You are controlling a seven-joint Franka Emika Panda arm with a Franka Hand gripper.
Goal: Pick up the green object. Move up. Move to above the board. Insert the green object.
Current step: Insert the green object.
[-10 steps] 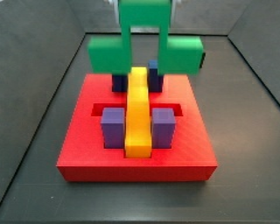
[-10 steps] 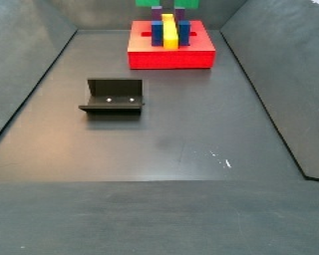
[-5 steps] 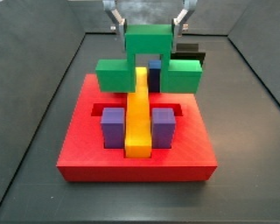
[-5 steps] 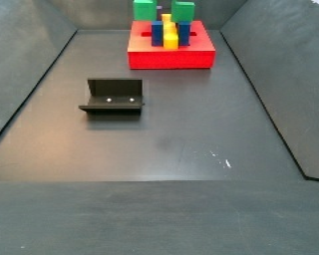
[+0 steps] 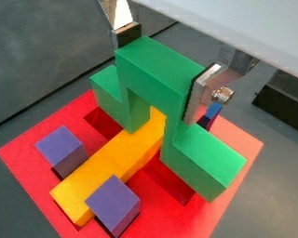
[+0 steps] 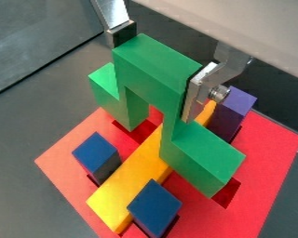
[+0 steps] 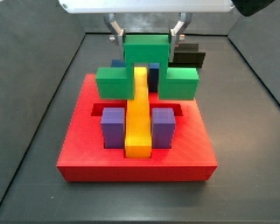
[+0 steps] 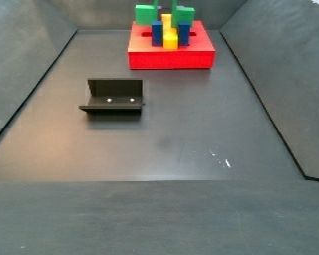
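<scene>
One green piece held over the red board

Nearest in a side view, the fixture [image 8: 113,97] sits on the dark floor [image 8: 162,159] at about 9 o'clock. Farther back at 12 o'clock lies the board [image 7: 136,131], with its yellow bar [image 7: 139,109] and purple cubes [image 7: 113,124]. The claw [image 5: 164,65] clamps the green object [image 5: 158,93] by its raised middle cube, its side cubes straddling the bar's middle.

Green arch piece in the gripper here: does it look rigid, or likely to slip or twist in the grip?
The green object looks like a rigid block. The gripper clamps its raised middle cube on flat faces, so twisting seems unlikely. Its smooth faces might slip if it catches the yellow bar.
</scene>
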